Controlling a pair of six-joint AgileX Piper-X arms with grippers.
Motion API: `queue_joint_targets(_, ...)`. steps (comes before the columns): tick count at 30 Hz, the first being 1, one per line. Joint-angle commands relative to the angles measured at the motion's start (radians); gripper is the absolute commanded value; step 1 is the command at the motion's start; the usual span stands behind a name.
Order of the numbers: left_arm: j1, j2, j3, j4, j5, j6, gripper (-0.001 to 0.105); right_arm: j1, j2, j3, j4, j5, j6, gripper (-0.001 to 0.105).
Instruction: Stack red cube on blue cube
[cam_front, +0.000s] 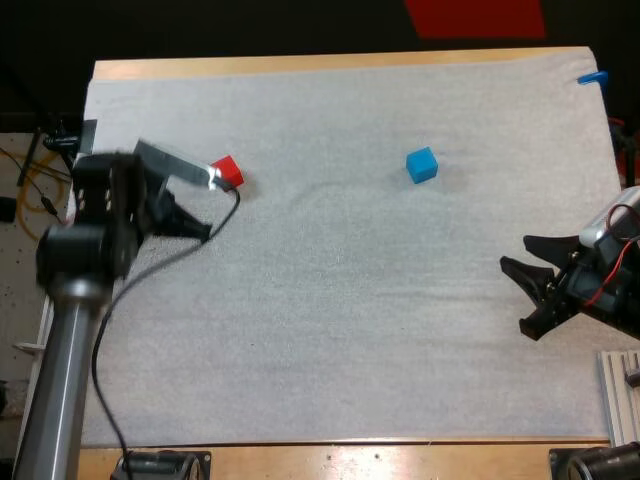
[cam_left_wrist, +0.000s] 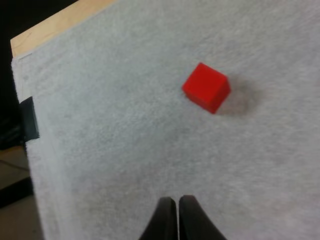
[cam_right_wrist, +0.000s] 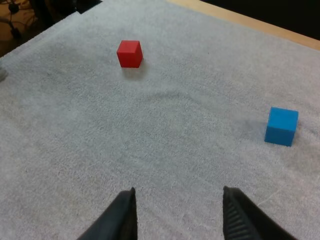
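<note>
Approach is the step in hand, by our judgement, since neither cube is held yet. Our left claw (cam_left_wrist: 177, 200) has its two black fingers pressed together on nothing. It hangs over the white fibrous mat (cam_front: 330, 340) that covers the wooden tabletop (cam_front: 330, 63), near the small red cube (cam_front: 229, 172) but apart from it. That cube rests on the mat at its far left. The small blue cube (cam_front: 421, 165) sits far and right of centre, well apart from the red one. Our right claw (cam_right_wrist: 178, 194) is spread wide at the right edge, clear of both cubes. Next, we think, the left claw must spread, square its fingers to the red cube's flat faces, descend around it and pinch.
</note>
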Motion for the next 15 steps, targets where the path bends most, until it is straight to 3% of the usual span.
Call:
queue_joint_targets(1, 0.0, 0.06, -0.047, -0.014, -0.033, 0.036, 0.0, 0.002, -0.005, -0.008, -0.006, -0.005, -0.014, 0.04)
queue_joint_targets(8, 0.0, 0.328, -0.233, -0.067, -0.068, 0.096, 0.0, 0.002, -0.005, -0.008, -0.006, 0.0, 0.0, 0.04)
queue_joint_targets(13, 0.0, 0.509, -0.359, -0.071, -0.188, 0.216, 0.0, 0.002, -0.005, -0.008, -0.006, 0.0, 0.018, 0.04)
queue_joint_targets(15, 0.0, 0.563, -0.39, -0.069, -0.201, 0.232, 0.0, 0.002, -0.005, -0.008, -0.006, 0.0, 0.017, 0.04)
